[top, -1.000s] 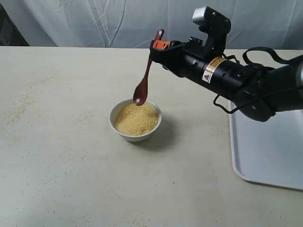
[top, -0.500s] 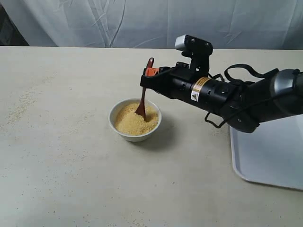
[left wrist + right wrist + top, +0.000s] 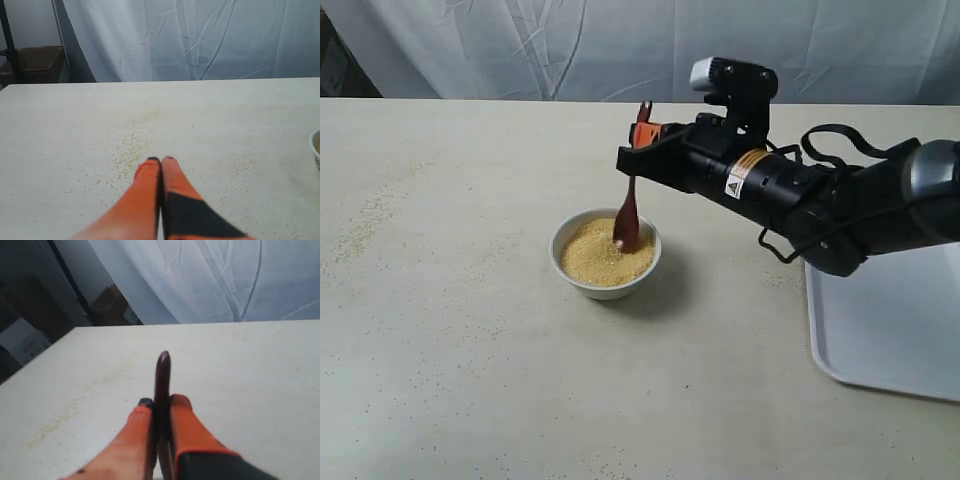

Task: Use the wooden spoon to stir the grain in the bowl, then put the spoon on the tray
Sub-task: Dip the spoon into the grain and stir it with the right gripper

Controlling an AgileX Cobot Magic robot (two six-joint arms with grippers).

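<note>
The outside view showed the most. The white bowl (image 3: pixel 563 268) sat on the tabletop (image 3: pixel 470 380) with yellow grain (image 3: pixel 590 260) inside it. The wooden spoon (image 3: pixel 629 205) stood almost straight up over the bowl. Its scoop touched the grain and its thin handle leaned a little toward the right arm (image 3: pixel 800 190). The tray (image 3: pixel 880 340) lay flat, well away from the bowl, on the side the arm came from. The arm stretched out long and nearly level above the tabletop, and its tip hung just above the bowl's rim. The right jaws were clenched on the upper part of the handle, and only the handle's very end poked out above them. The right wrist view showed that grip up close. The dark handle was squeezed tight between the right fingers (image 3: pixel 186 422) with no gap, but the bowl and the grain were hidden there. The left wrist view showed what the outside view did not: the left jaws. The left fingers (image 3: pixel 146 187) were pressed flat together with nothing between them, and they stayed well above the tabletop. A bit of the bowl's rim peeked in at the edge of that view, well off to the side of the left jaws. Loose grains (image 3: pixel 131 150) lay scattered on the tabletop just past them.
</note>
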